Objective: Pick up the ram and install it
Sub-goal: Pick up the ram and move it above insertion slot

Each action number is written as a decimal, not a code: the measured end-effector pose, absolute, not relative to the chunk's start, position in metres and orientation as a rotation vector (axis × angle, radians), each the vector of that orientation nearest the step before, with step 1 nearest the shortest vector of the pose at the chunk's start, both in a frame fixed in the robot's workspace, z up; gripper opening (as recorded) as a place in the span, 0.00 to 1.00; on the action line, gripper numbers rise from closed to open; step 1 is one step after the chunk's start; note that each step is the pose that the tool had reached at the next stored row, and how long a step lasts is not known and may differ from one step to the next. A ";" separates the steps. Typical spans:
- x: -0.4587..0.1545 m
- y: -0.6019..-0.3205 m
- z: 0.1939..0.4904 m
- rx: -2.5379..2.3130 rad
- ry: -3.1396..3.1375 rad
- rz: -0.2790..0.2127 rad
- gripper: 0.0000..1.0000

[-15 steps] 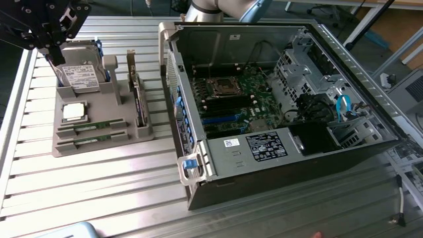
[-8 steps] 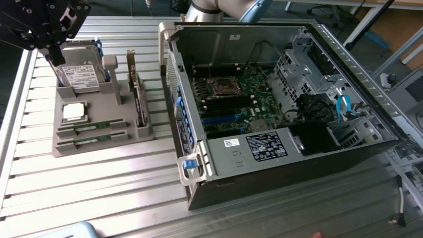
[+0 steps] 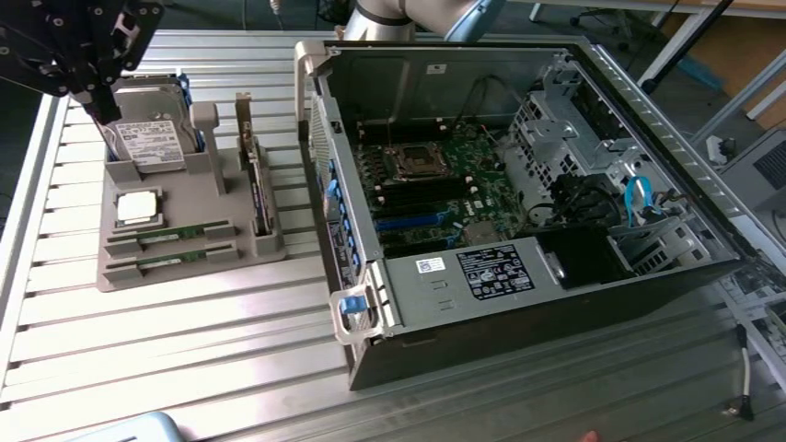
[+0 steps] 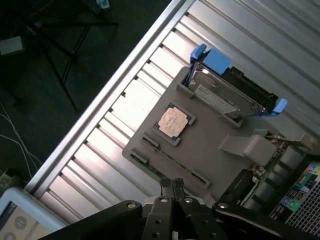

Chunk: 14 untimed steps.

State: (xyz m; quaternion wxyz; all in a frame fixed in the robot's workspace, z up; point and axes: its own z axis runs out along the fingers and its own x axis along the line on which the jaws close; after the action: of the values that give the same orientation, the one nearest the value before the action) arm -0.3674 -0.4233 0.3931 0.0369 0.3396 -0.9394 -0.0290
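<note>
**Q:** Which step is shown?

**A:** The approach, by my reading. Beside the open black-and-silver computer case (image 3: 491,354) stands the grey plastic parts holder (image 3: 202,207); the black gripper (image 3: 109,109) hangs above it.

**Q:** And its fingers?

**A:** Pressed together, holding nothing. The ram (image 3: 168,236), a thin green stick, lies in its holder slot, untouched. A grasp calls for parted fingers aligned with its long edge.

The gripper (image 3: 101,109) hangs above the grey holder (image 3: 197,204) carrying the hard drive (image 3: 154,143) and ram (image 3: 166,237).
</note>
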 end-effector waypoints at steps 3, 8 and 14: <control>-0.367 -0.423 0.393 1.108 -2.858 -0.086 0.10; -0.367 -0.423 0.393 1.218 -2.811 -0.082 0.10; -0.367 -0.423 0.393 1.348 -2.748 -0.076 0.10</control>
State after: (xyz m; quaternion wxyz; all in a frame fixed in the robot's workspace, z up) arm -0.3674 -0.4233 0.3927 0.0399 0.4398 -0.8969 -0.0247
